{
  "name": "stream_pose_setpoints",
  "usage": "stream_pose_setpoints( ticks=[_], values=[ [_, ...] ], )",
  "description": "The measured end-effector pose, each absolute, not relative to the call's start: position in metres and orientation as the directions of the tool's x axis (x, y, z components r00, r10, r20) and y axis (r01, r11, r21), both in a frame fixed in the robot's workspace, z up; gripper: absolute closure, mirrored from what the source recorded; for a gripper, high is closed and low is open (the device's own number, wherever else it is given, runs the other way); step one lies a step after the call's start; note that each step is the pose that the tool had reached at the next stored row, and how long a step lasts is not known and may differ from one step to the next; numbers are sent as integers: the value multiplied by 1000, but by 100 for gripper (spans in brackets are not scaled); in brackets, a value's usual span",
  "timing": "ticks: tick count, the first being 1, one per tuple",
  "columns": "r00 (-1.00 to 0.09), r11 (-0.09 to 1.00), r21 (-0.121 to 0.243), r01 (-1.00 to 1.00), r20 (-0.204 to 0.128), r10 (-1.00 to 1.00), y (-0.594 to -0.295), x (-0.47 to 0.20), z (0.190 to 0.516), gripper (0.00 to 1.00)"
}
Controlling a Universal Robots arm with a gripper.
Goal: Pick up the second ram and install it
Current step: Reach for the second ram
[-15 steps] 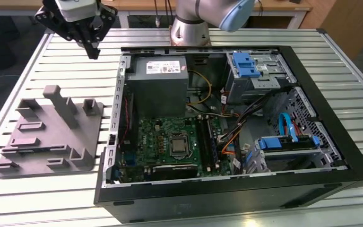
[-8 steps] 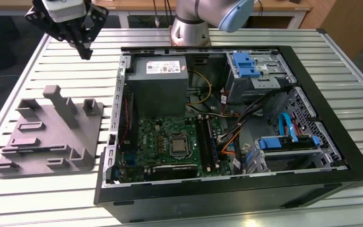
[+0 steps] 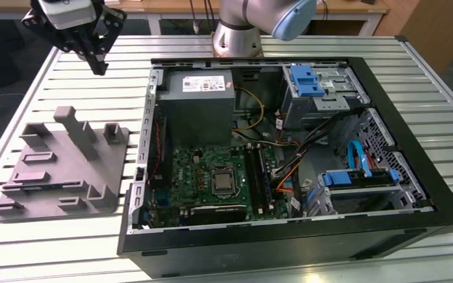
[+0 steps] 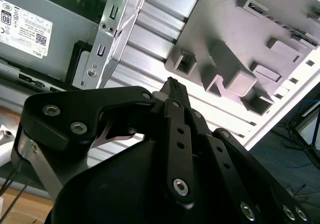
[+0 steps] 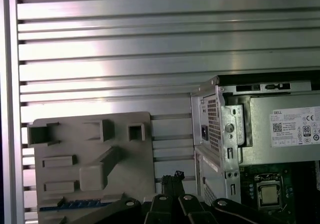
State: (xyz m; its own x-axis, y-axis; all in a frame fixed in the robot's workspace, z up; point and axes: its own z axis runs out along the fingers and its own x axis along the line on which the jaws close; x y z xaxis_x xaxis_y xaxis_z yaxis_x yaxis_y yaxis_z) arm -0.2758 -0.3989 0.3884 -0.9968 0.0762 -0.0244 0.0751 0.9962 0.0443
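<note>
The slatted metal tabletop [image 3: 53, 247] carries an open black computer case [image 3: 289, 250] and, beside it on the exterior view's left, a grey plastic fixture with upright blocks [image 3: 61, 171]. In the case lie a grey power supply box [image 3: 199, 112] and a wide green motherboard [image 3: 203, 171].

The black hand [image 3: 97, 66] hangs above the tabletop, apart from the fixture, its fingers together on nothing. The second ram [image 5: 75, 203] – a thin dark strip – seems to lie in a slot at the fixture's edge.

I judge that a good pickup needs the fingers parted, square to the strip, gripping its long edges – not the chips.

A white label [image 3: 204, 84] on the power supply carries black print and a square code.
</note>
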Motion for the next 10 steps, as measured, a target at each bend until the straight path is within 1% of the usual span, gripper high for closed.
stream_pose_setpoints(
  ticks=[10],
  values=[
    [-997, 996, 44, 75, -24, 76, -399, -289, 386, 90]
  ],
)
